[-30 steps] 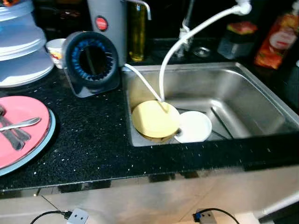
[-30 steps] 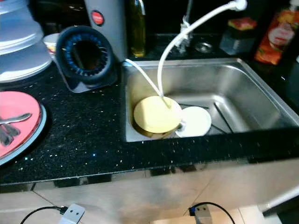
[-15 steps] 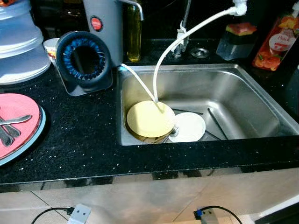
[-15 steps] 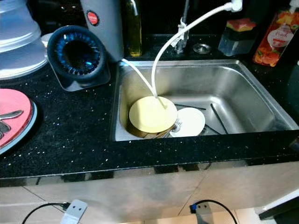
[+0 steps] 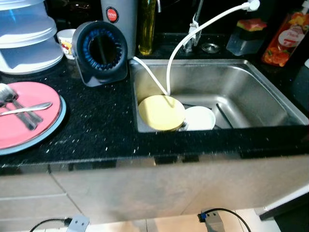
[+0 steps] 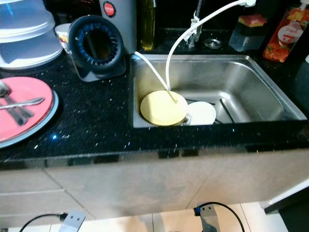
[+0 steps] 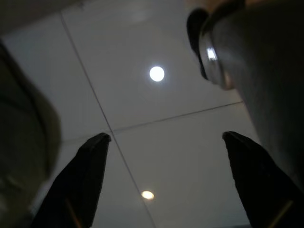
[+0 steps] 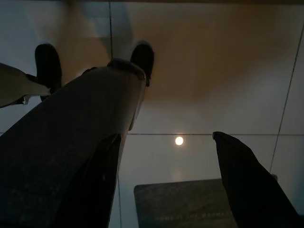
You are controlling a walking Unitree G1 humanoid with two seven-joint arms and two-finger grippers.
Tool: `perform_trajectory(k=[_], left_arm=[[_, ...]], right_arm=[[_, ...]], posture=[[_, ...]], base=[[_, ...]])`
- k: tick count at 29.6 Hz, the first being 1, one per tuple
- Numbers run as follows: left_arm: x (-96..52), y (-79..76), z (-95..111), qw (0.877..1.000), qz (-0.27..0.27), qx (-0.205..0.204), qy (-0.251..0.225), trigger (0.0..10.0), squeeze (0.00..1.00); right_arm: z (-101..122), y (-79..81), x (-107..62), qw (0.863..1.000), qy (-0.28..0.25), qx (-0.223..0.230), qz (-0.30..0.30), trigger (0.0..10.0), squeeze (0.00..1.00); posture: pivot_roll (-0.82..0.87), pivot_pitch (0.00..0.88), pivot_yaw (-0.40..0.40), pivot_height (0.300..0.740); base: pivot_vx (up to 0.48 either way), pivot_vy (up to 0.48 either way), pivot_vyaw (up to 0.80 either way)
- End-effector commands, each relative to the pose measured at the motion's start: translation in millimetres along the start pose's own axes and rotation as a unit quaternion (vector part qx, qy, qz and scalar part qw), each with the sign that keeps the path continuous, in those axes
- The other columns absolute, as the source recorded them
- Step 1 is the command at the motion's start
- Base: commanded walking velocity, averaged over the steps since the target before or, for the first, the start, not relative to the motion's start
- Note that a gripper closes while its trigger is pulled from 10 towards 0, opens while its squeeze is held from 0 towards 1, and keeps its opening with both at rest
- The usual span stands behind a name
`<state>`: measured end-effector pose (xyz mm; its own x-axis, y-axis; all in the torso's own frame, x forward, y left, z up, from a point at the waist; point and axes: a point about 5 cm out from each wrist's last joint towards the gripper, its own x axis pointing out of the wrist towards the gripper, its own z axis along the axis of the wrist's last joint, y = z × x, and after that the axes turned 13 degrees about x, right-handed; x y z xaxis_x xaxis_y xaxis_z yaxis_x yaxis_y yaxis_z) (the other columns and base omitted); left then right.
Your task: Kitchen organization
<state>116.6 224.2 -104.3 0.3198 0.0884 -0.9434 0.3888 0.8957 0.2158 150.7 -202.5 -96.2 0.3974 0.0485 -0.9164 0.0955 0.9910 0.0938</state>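
Note:
A steel sink (image 5: 251, 92) is set into the black speckled counter (image 5: 96, 130). Inside it, at the left, lies a yellow plate (image 5: 161, 112) on top of a pot, with a white plate (image 5: 200, 117) beside it. Two white hoses (image 5: 181, 46) run down to the yellow plate. At the left of the counter a pink plate (image 5: 26, 116) holds cutlery (image 5: 21, 108). Both arms hang down. My left gripper (image 7: 164, 147) is open over the tiled floor, and my right gripper (image 8: 164, 152) is open over the floor too.
A black round appliance (image 5: 101, 50) stands left of the sink, with a grey kettle (image 5: 118, 19) and an oil bottle (image 5: 147, 26) behind it. White stacked containers (image 5: 26, 36) are at far left. An orange bottle (image 5: 285, 36) and a soap holder (image 5: 246, 36) stand at back right. Cables (image 5: 217, 220) are attached to my arms.
The whole picture has shifted: the camera has drawn back and dipped, so more of the cabinet front and the pink plate show. The things in the sink have not moved.

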Motion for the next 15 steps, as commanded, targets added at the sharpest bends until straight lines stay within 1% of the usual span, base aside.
perform_trajectory(k=[1,15], left_arm=[[0.2,-6.5,-4.5,1.0,-0.01,-0.009,0.01,10.0,0.0],[0.2,-4.0,-3.1,1.0,-0.008,-0.001,0.011,10.0,0.0]], right_arm=[[-14.4,2.4,0.0,1.0,0.027,-0.001,0.006,10.0,0.0],[-15.5,3.9,0.0,1.0,0.021,0.0,0.014,10.0,0.0]], posture=[[0.09,0.069,-0.033,0.74],[0.08,0.064,-0.03,0.74]], base=[[0.0,0.0,0.0],[0.0,0.0,0.0]])
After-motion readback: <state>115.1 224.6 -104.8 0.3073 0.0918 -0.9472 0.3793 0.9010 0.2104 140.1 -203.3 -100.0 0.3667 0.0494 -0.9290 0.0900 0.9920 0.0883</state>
